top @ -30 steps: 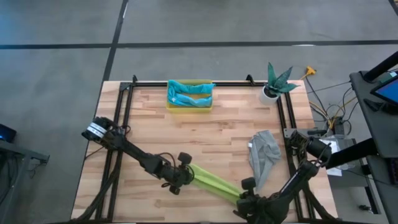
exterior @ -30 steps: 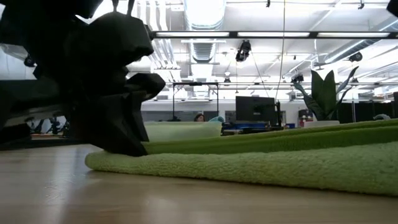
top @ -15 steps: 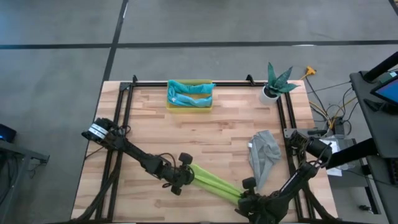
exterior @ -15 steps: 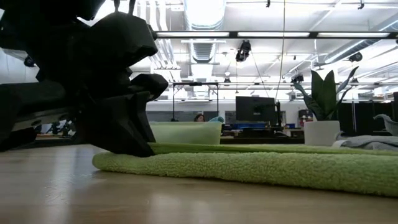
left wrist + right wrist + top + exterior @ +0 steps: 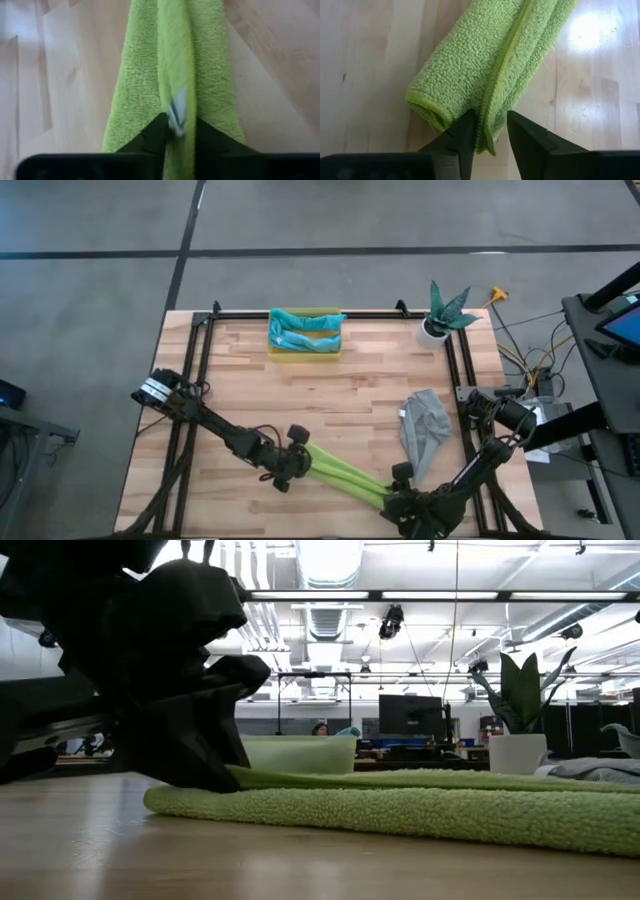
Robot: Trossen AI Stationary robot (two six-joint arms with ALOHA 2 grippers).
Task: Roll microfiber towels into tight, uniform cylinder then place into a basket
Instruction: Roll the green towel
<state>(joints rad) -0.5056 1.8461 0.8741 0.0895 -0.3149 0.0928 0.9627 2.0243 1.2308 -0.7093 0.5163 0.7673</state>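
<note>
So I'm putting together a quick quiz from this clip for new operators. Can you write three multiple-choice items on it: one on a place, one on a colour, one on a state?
1. Where does the grey towel lie?
A. in the yellow basket
B. on the table near the right edge
C. under the left arm

2. What colour is the towel stretched between the two grippers?
A. lime green
B. grey
C. teal

3. How do the grippers stand on that towel?
A. both open above it
B. only the left one grips it
C. each pinches one end

Answers:
1 B: the high view shows it crumpled on the wood of the table, below the plant pot.
2 A: the lime green towel runs from the left gripper to the right gripper.
3 B: only the left wrist view shows the fingers closed on the towel's edge.

The basket holds teal cloth.
</note>
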